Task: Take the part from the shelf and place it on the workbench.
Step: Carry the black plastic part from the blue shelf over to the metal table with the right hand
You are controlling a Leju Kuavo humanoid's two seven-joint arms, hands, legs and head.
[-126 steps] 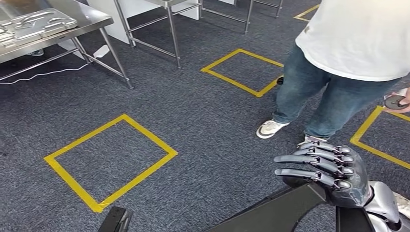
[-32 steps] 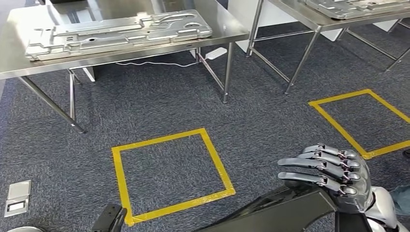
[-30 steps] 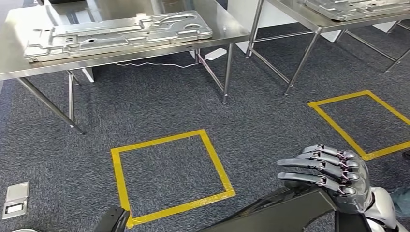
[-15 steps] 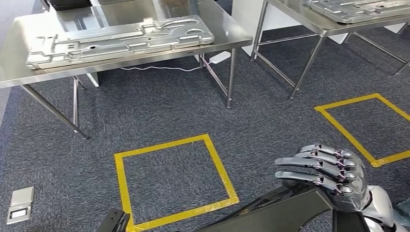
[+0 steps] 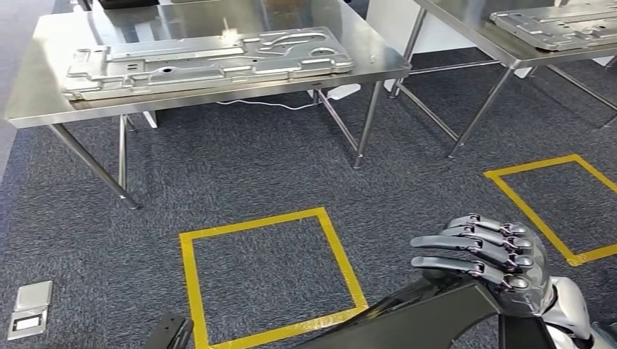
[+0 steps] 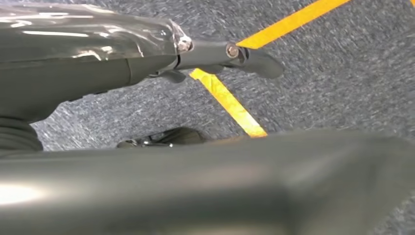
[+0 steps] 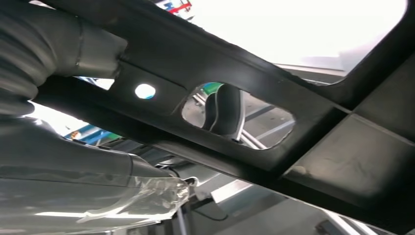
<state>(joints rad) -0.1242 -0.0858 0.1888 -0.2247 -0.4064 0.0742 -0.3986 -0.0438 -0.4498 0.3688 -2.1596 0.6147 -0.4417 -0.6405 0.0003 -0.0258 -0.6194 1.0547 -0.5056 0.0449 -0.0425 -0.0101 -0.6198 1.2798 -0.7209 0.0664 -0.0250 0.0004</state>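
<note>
The part [image 5: 429,313] was a flat black panel with a glossy surface, carried low at the near edge of the head view and slanting from the near left up to the right. In the right wrist view it showed a rib pierced by a small round hole and a larger rounded cut-out [image 7: 235,115]. The right robot hand [image 5: 502,269] was clamped over the part's upper right end, fingers curled across the edge. The left robot hand [image 6: 147,49] lay against the part's left end; its grip could not be told. Far ahead stood a steel desk [image 5: 44,94] bearing a pressed metal plate [image 5: 204,62], with a yellow tape square [image 5: 269,280] on the carpet between.
</note>
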